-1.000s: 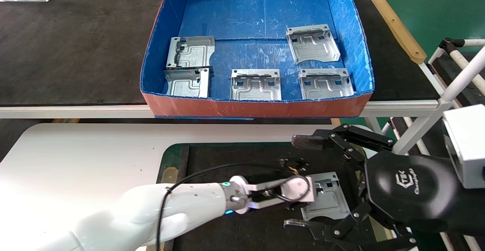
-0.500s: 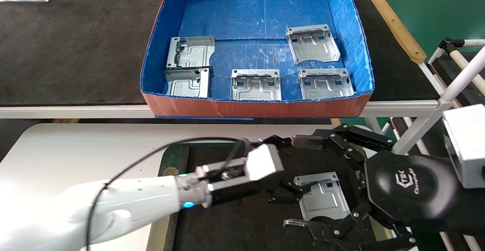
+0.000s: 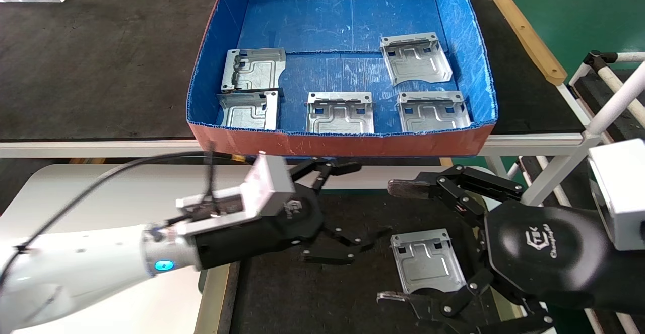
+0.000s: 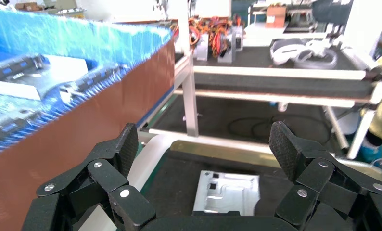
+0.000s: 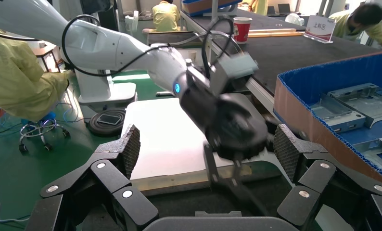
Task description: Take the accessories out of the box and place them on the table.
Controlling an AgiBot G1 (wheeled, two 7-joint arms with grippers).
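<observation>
Five stamped metal plates (image 3: 340, 113) lie in the blue box (image 3: 468, 47), three hard against its near wall, the far half bare. One plate (image 3: 427, 267) lies flat on the black felt mat (image 3: 302, 293) of the white table (image 3: 101, 193), between the spread, empty fingers of the right gripper (image 3: 398, 243). The left gripper (image 3: 347, 213), released and wide open, reaches across above the mat's far edge, just short of the box's orange front.

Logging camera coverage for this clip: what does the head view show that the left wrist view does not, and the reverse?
Of the two, only the head view shows the right gripper, open around the plate on the mat, and all five plates in the box. Of the two, only the left wrist view shows the benches behind. Both show the open left gripper, that plate and the box's orange wall.
</observation>
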